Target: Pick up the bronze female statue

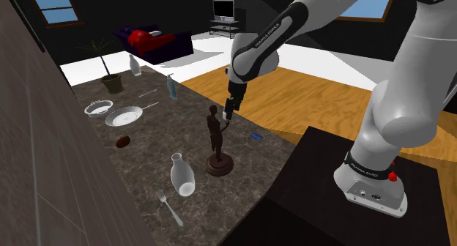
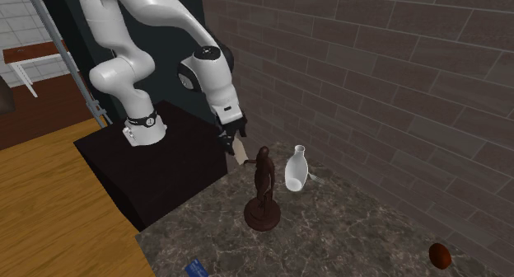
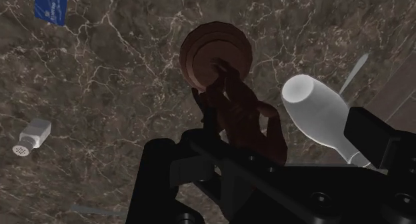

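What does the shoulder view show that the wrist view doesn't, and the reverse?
Shoulder view's extras: pan, plant and the stand. Wrist view's extra: a small white shaker. Both share the upright statue, the white vase beside it, the blue card, and the open gripper by the statue's head.

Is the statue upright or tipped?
Upright: the dark brown female statue stands on its round base, flat on the marbled countertop.

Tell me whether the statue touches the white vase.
Apart. In the shoulder view, bare countertop shows between the vase and the base of the statue.
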Motion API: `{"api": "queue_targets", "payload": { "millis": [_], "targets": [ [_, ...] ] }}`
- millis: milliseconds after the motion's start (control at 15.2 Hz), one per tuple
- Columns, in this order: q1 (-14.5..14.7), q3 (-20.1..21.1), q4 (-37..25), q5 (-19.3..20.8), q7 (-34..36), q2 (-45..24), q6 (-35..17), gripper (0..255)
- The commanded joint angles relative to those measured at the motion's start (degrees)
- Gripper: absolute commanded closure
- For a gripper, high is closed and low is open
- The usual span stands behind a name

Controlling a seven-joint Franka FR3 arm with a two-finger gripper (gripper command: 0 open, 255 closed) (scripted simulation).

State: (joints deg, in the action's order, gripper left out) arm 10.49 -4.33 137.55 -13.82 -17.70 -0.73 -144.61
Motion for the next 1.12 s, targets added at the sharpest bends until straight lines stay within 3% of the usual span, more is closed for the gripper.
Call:
{"api": "queue_targets", "payload": {
  "millis": [0,198,858,924,1056],
  "targets": [
    [0.4,0.5,-3.0,-3.0,-3.1,-4.8,-2.7,0],
    [0.4,2.1,-7.6,-6.9,-7.0,-11.0,-5.6,0],
    [-0.5,3.6,-7.8,-10.1,-10.2,-16.2,-10.6,0],
    [-0.5,3.6,-7.7,-10.2,-10.3,-16.3,-10.6,255],
    [-0.5,3.6,-7.8,-10.1,-10.3,-16.3,-10.6,255]
  ]
}}
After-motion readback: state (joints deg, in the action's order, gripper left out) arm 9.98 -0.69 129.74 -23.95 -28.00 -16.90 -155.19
